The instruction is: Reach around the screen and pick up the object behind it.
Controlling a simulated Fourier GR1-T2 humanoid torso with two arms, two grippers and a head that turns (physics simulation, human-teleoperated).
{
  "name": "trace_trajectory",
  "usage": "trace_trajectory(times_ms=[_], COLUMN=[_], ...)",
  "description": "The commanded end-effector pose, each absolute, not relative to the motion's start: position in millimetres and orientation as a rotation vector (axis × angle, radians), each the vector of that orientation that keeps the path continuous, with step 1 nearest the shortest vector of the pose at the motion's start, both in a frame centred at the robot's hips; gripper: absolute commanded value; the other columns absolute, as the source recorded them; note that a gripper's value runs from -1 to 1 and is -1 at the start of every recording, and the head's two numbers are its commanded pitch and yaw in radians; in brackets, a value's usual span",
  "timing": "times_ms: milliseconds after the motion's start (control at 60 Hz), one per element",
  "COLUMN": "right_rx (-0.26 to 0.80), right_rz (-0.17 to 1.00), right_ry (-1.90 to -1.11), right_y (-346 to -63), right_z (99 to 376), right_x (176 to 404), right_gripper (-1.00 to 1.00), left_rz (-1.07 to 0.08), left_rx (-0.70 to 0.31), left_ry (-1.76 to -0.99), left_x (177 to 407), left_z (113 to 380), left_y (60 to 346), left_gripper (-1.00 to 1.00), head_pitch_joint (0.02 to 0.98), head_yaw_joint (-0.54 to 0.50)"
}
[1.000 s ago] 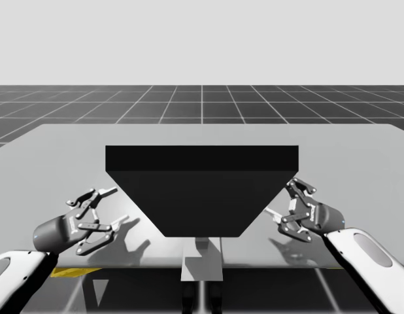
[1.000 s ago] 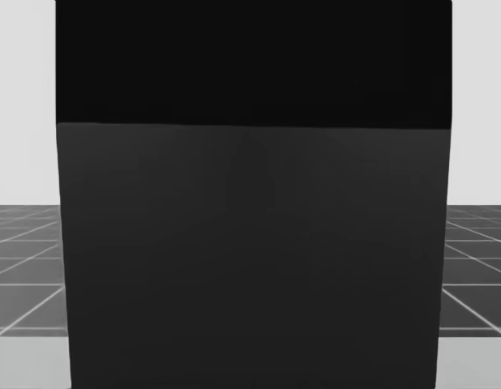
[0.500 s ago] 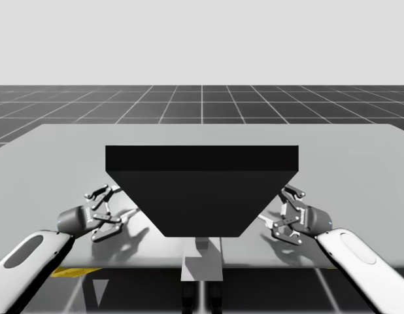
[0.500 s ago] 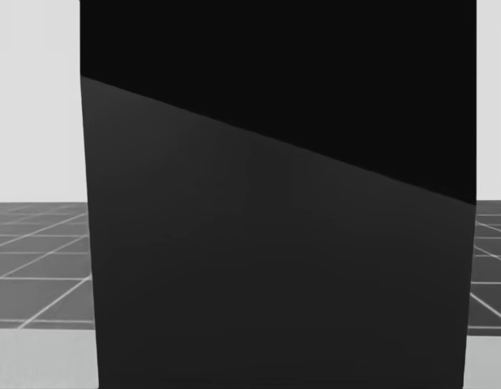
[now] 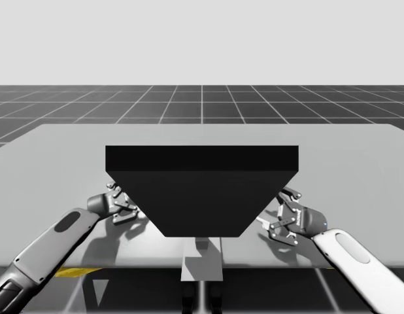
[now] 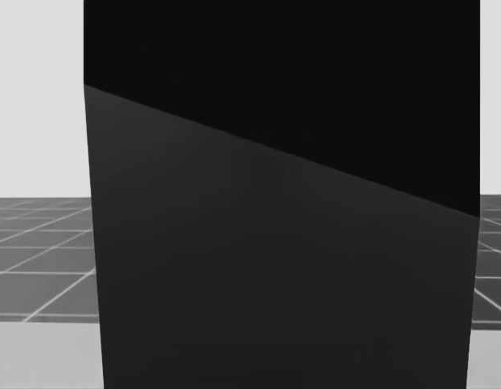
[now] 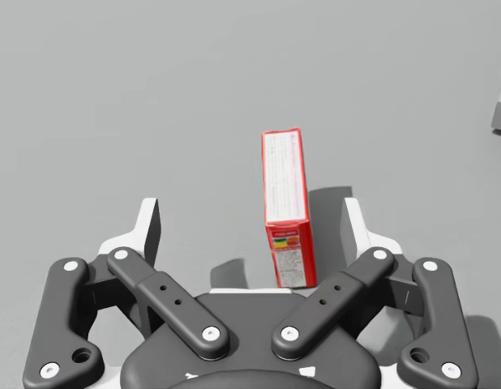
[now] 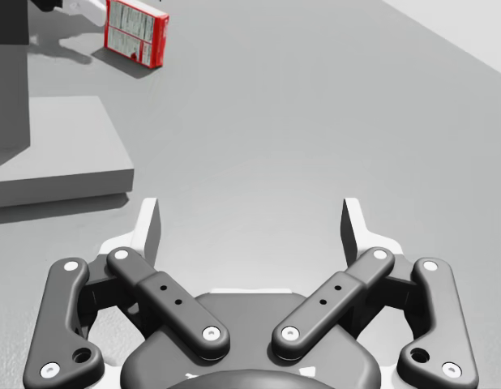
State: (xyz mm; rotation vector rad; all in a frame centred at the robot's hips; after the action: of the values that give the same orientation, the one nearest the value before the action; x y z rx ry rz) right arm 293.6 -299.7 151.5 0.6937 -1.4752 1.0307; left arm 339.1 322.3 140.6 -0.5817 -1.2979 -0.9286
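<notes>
Red box (image 7: 287, 207), one (no contact), beyond open left hand's fingertips; right hand (image 8: 252, 231) open too; one screen (image 5: 202, 190).

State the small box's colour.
Small box: red, with a pale printed side; best in left wrist view.

My left gripper (image 5: 123, 206) has pushed forward to the screen's (image 5: 202, 190) left edge, my right gripper (image 5: 277, 212) has edged nearer its right edge, and my head has turned a little.
</notes>
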Motion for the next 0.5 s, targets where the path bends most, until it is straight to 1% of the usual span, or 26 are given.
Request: trace_trajectory(times_ms=[17, 283, 483, 500], right_rx=[0.846, 0.841, 0.842, 0.844], right_rz=[0.977, 0.990, 1.000, 1.001], right_ry=[-1.686, -1.685, -1.687, -1.688], right_y=[-295, -293, -291, -291], right_z=[163, 162, 163, 163], right_x=[291, 291, 289, 289], right_gripper=[-1.00, -1.00, -1.00, -1.00], left_rz=[-0.928, -0.951, -0.929, -0.927], left_rx=[-0.607, -0.635, -0.652, -0.649], left_ry=[-1.274, -1.238, -1.206, -1.208], left_x=[353, 364, 363, 363], left_z=[127, 110, 95, 95], left_y=[311, 284, 283, 283], left_gripper=[-1.00, -1.00, -1.00, -0.85], head_pitch_joint=[0.143, 0.154, 0.158, 0.158], head_yaw_joint=[0.05, 0.04, 0.04, 0.04])
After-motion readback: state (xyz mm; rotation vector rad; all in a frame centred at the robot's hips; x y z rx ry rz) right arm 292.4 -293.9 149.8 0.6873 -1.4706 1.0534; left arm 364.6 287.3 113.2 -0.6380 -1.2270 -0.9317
